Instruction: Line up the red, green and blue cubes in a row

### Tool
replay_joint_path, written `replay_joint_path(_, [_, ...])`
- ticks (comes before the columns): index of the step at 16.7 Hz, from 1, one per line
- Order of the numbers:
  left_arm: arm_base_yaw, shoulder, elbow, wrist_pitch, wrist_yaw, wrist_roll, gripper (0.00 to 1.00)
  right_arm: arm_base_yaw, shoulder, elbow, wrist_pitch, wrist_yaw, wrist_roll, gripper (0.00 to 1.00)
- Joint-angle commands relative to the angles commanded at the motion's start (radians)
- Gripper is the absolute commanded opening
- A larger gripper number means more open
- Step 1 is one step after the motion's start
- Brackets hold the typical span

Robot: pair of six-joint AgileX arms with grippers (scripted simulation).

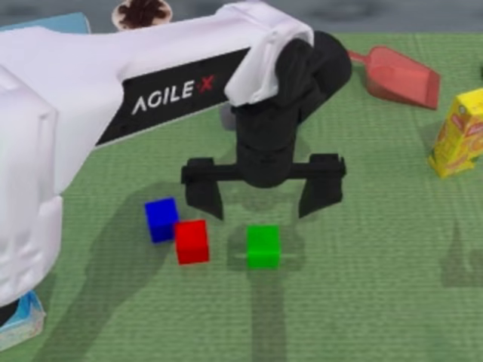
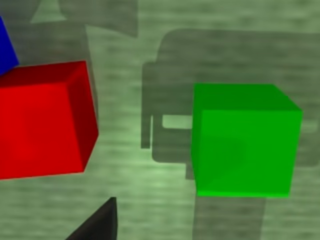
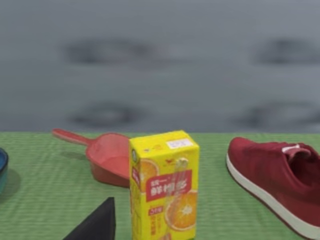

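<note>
Three cubes on the green mat, green cube (image 1: 263, 246) just below the left gripper (image 1: 263, 197), whose fingers are spread and empty, one red cube (image 1: 192, 241) and one blue cube (image 1: 161, 219) touching, below its left finger, one red scoop (image 1: 396, 75) and one juice carton (image 1: 458, 133) well to its right.

In our left wrist view the blue cube (image 2: 6, 47) and red cube (image 2: 42, 120) run off the edge. Our left arm (image 1: 113, 90) hides the tabletop's far-left corner. The shoe (image 3: 275, 177) is cropped.
</note>
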Motion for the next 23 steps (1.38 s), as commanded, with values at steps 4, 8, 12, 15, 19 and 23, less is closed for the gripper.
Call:
replay_joint_path(4, [-0.004,-0.001,0.005,-0.006,0.0,0.0,1.0,0.0,0.0,0.0,0.0,0.0,0.0,1.0])
replay_joint_path(8, [0.01,-0.003,0.001,-0.002,0.0,0.063,1.0,0.0,0.0,0.0,0.0,0.0,0.0,1.0])
replay_joint_path(12, [0.053,-0.013,-0.028,0.008,0.004,0.284,1.0,0.0,0.0,0.0,0.0,0.0,0.0,1.0])
replay_joint_path(15, [0.1,-0.025,-0.065,0.019,0.01,0.541,1.0,0.0,0.0,0.0,0.0,0.0,0.0,1.0])
replay_joint_path(19, [0.176,-0.049,-0.126,0.038,0.016,0.954,1.0,0.0,0.0,0.0,0.0,0.0,0.0,1.0])
replay_joint_path(23, [0.252,-0.081,-0.189,0.062,0.021,1.336,1.0,0.0,0.0,0.0,0.0,0.0,0.0,1.0])
